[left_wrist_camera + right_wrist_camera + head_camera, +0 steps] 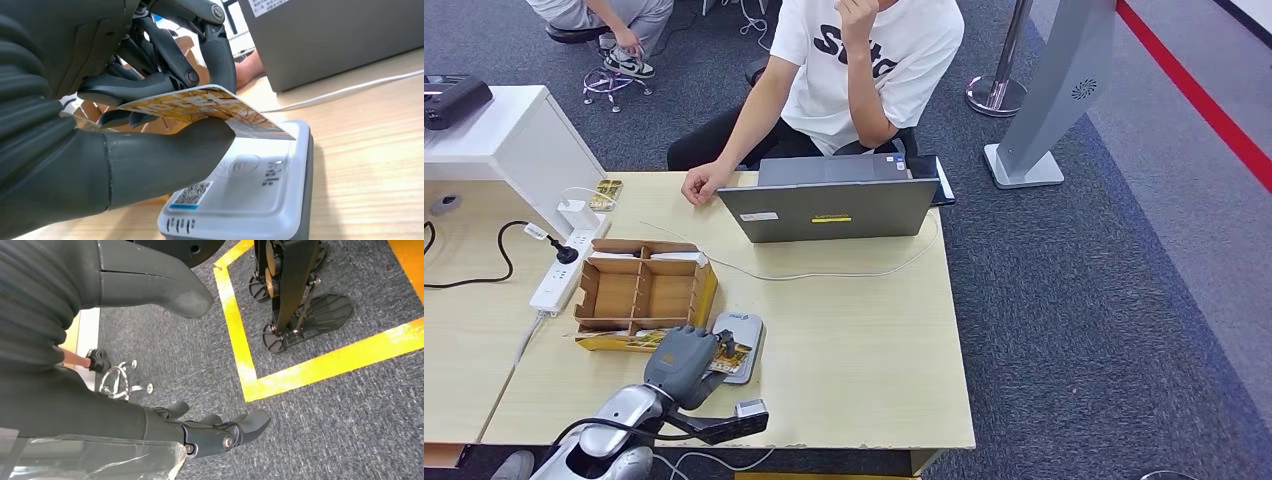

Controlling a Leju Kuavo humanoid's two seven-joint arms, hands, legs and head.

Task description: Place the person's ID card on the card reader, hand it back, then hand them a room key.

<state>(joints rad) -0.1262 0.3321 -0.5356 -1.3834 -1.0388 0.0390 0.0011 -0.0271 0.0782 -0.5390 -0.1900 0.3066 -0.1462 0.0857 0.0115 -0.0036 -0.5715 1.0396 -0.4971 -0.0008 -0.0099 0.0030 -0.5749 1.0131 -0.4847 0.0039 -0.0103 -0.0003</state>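
My left hand (pixel 686 362) pinches a yellow patterned card (pixel 732 357) between thumb and fingers. It holds the card tilted just above the grey-white card reader (pixel 744 324) near the table's front edge. In the left wrist view the card (pixel 210 102) hangs over the reader (pixel 260 190), with its far edge low over the reader's top; I cannot tell whether it touches. The thumb (pixel 165 155) lies under the card. My right hand (pixel 215 432) hangs over the carpet with its fingers apart and nothing in it. The person (pixel 864 60) sits behind the table, one hand (pixel 702 185) resting on it.
A wooden divided box (pixel 639 290) stands just left of the reader, with yellow cards (pixel 619 340) along its front. A grey laptop (pixel 829 205) stands at the back of the table, a white cable (pixel 844 272) in front of it. A power strip (pixel 564 270) lies at the left.
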